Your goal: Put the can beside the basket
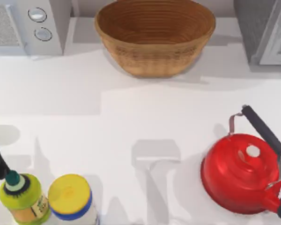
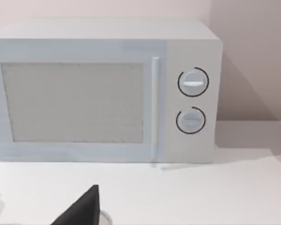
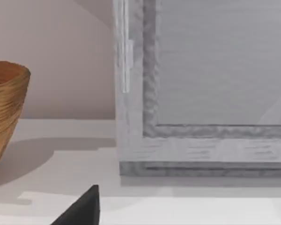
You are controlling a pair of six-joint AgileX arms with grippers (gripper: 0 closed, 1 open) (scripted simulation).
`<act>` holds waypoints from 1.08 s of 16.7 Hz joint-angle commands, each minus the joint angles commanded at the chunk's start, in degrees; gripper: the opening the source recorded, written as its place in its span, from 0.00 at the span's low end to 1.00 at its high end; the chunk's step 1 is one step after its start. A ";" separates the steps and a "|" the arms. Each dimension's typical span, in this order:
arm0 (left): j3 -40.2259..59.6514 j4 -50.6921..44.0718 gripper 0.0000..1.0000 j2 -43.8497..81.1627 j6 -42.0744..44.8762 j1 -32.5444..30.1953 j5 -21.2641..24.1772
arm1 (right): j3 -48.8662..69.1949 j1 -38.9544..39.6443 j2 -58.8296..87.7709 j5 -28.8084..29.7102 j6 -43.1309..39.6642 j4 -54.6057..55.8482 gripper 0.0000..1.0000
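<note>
**Top view: can mostly out of view at the left edge**

Top view: a jar (image 1: 71,199), yellow lid up, long axis vertical, stands at the near left beside a green bottle (image 1: 21,197); the can is at the left edge, mostly out of view, well apart from the basket (image 1: 154,40) at the far middle. A red kettle (image 1: 243,173) sits right.

Left wrist view: a microwave (image 2: 105,91).

Right wrist view: the basket's side (image 3: 4,112). Neither pincer's state can be told.
</note>
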 joint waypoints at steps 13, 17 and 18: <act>34.95 -25.39 1.00 38.44 5.91 -9.83 0.09 | 0.00 0.00 0.00 0.00 0.00 0.00 1.00; 56.35 -40.24 1.00 63.49 9.38 -15.54 0.09 | 0.00 0.00 0.00 0.00 0.00 0.00 1.00; 61.68 -43.93 1.00 69.75 10.23 -16.96 0.09 | 0.00 0.00 0.00 0.00 0.00 0.00 1.00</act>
